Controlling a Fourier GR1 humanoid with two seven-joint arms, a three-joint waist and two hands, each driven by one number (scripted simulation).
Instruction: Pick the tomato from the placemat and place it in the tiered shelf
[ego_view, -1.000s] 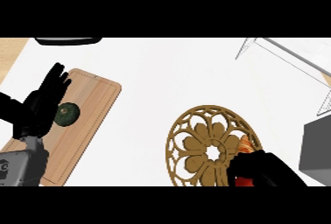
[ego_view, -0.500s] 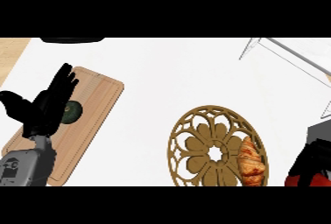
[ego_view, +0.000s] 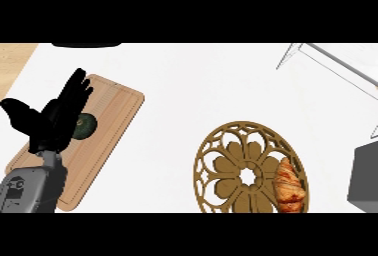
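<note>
One wooden board (ego_view: 111, 130), one dark green round fruit (ego_view: 86, 125), one openwork placemat (ego_view: 236, 170), one croissant (ego_view: 289, 185).

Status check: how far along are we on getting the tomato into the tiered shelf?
Looks done: no tomato shows on the placemat, only a croissant. In hand: cannot tell; the right robot hand is out of view, and the left robot hand rests open over the cutting board. Left: no tomato shows in the visible part of the tiered shelf, so placement is unconfirmed.
</note>
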